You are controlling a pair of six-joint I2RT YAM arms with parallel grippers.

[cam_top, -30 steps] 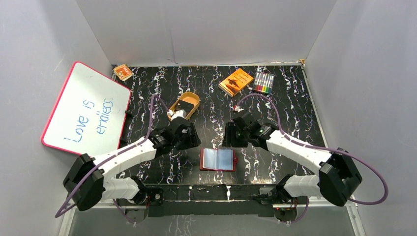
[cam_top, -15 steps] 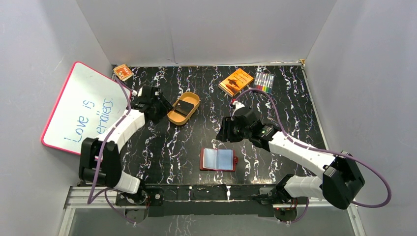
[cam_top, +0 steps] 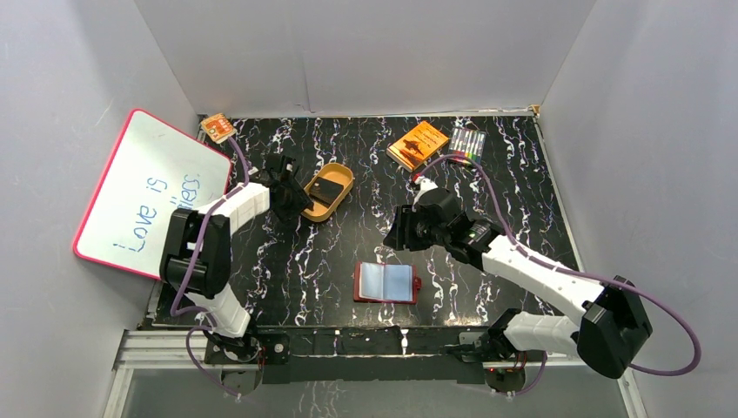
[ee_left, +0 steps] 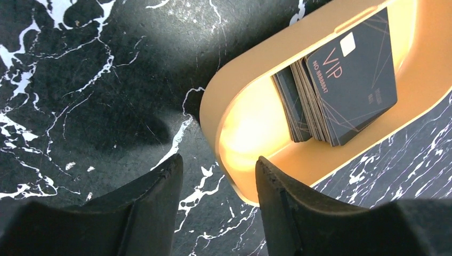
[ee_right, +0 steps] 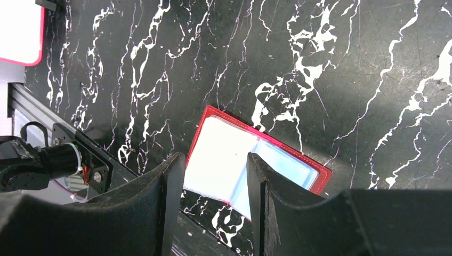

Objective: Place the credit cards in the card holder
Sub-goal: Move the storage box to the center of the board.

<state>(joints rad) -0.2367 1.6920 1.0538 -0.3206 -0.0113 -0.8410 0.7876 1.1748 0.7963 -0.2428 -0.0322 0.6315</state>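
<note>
1. The credit cards [ee_left: 346,80] sit as a fanned stack of dark cards inside the tan oval tray [ee_left: 250,133], at the back left of the counter [cam_top: 522,200]. The top card reads "VIP".
2. The card holder [ee_right: 282,170] lies unfolded and flat near the front middle of the counter, with its pale pockets facing up. It is well apart from the tray. We judge it is laid open this way so a card can slide straight into a pocket.
3. The left fingers [ee_left: 144,208] hover just over the rounded end of the tray. They are spread apart with the tray's end wall between them. We read this as lining up to grip the tray by its end wall.
4. The right fingers [ee_right: 133,213] are also spread, but empty. They hang above the counter, looking down on the open card holder. We judge this arm is placed to steady the holder or to receive a card.
5. The pockets we can see look empty, so we take the task to be at its very start.
6. We expect the pick to be awkward, because the cards are thin and flat and the tray wall crowds the approach. The fanned edges may give the fingers something to catch.
</note>
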